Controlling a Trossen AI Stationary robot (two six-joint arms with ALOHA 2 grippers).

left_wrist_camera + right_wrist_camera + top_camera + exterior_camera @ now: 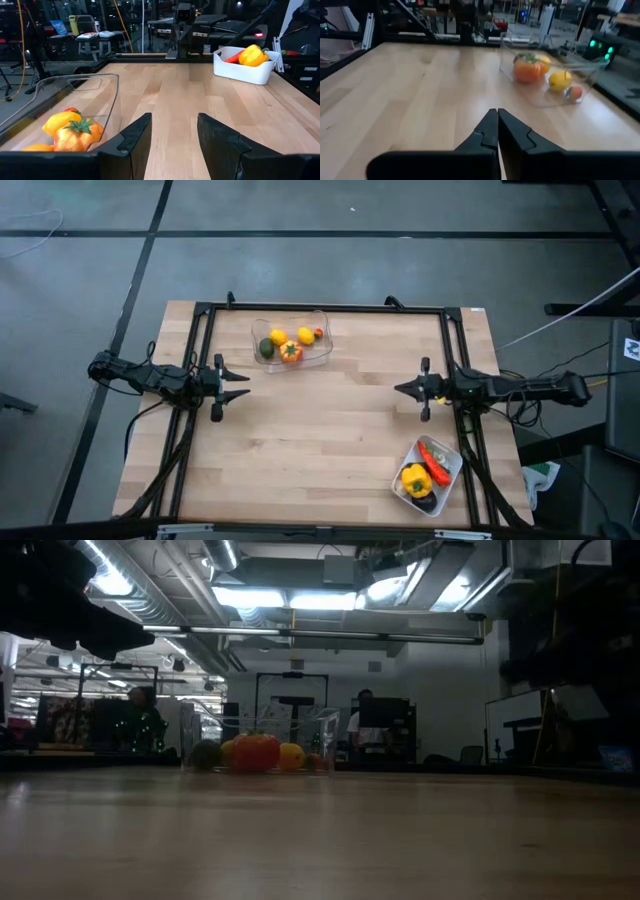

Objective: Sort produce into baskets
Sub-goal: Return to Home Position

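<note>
Your produce [290, 352] lies in the clear tub [326, 340] by the table's far edge and in the white tray [450, 448] at its near-right corner. The left claw [246, 384] is partly open and the right claw [400, 389] is pinched closed, both empty. Draw the right one back level toward its own side edge.

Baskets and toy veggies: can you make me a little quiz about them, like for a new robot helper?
1. True or false: the right gripper is shut.
2. Pick one. Where is the yellow pepper? A) on the table B) in the white tray C) in the right gripper
3. Fill the gap: the orange tomato lies in the ___ tub, the one nearer the open left gripper.

Key: 1 true; 2 B; 3 clear.
</note>
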